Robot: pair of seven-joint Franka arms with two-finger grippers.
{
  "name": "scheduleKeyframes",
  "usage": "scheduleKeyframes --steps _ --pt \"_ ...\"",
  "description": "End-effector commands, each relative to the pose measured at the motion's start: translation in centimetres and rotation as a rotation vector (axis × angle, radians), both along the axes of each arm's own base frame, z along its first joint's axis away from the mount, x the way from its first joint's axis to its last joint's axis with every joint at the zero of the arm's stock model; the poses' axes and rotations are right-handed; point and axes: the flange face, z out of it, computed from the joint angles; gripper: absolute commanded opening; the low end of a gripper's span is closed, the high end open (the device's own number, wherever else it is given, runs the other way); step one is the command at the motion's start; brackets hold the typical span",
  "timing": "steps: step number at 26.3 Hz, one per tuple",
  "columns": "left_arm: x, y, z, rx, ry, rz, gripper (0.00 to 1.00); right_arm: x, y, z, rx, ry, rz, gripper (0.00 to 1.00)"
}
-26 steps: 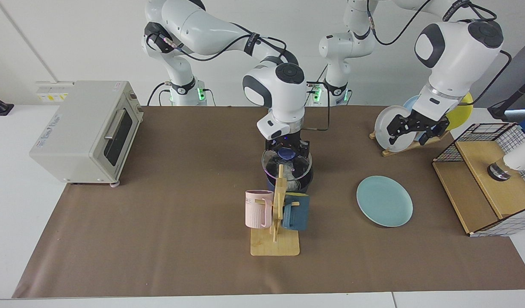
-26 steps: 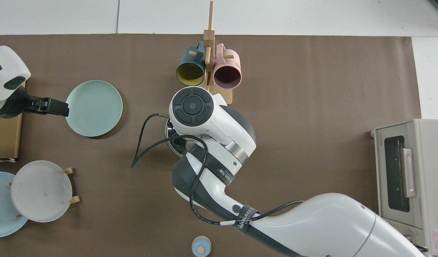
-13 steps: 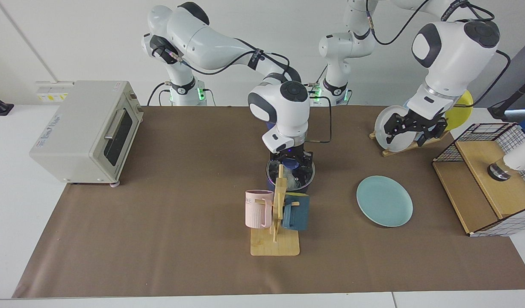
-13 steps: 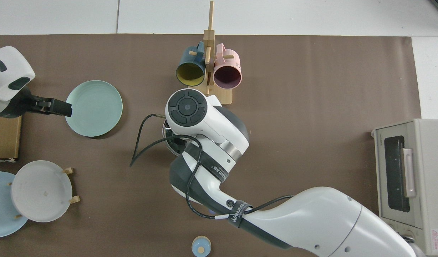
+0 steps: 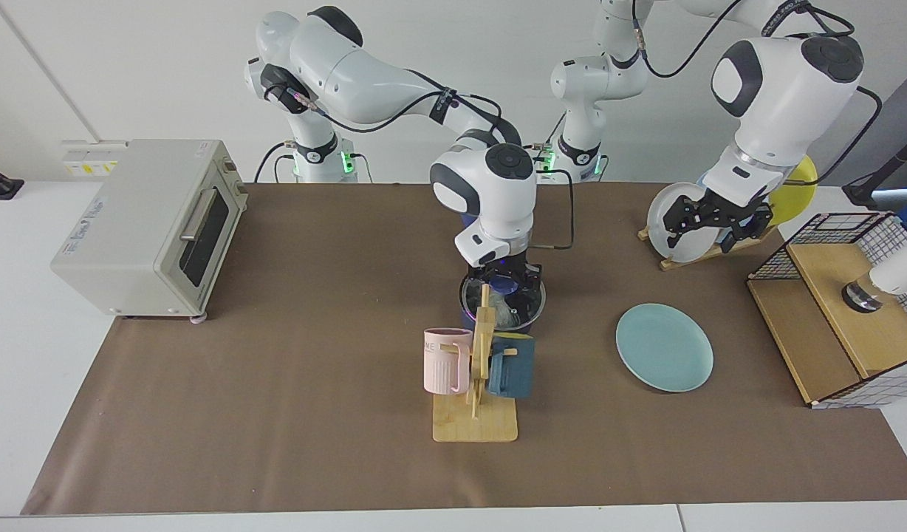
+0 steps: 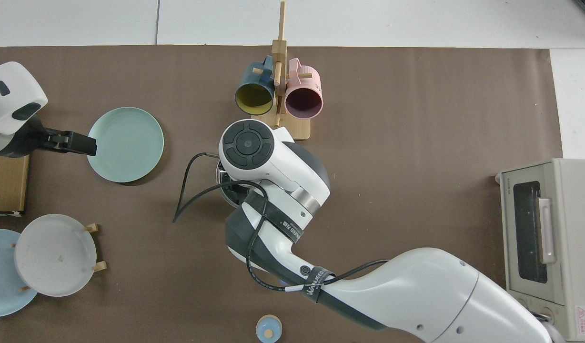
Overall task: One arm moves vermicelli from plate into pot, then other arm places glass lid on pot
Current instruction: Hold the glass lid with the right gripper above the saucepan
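Observation:
The dark navy pot (image 5: pixel 467 319) stands mid-table, partly behind the mug rack. The glass lid (image 5: pixel 524 299) lies flat on its rim, and the whitish vermicelli (image 5: pixel 507 314) shows through the glass. My right gripper (image 5: pixel 504 283) is directly above, shut on the lid's blue knob. In the top view the right arm's hand hides all but a sliver of the pot (image 6: pixel 222 177). The teal plate (image 5: pixel 664 347) (image 6: pixel 126 144) lies bare. My left gripper (image 5: pixel 703 235) (image 6: pixel 83 143) hangs open and holds nothing, in the air over the plate's edge, on the basket side.
A wooden rack with a pink mug (image 5: pixel 446 360) and a dark blue mug (image 5: pixel 511 366) stands right in front of the pot. A toaster oven (image 5: pixel 147 225), a plate rack with a pale grey plate (image 5: pixel 664 214) and a wire basket (image 5: pixel 845 310) line the table's ends.
The right arm has come down and set the lid, held tilted above the pot a second ago, flat on the rim. The left arm has barely shifted.

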Motion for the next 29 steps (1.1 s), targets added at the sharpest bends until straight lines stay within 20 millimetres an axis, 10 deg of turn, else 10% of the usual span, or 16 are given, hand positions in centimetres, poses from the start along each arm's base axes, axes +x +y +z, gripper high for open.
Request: scheduleKeyframes --steps 1,29 --pt "-0.8 -0.2 0.4 0.021 -0.009 -0.013 1.0 0.1 0.3 -0.4 -0.022 -0.004 -0.018 0.03" --pt "-0.7 -0.1 0.7 0.022 -0.015 -0.011 1.0 -0.6 0.2 -1.5 -0.064 0.057 0.005 0.02"
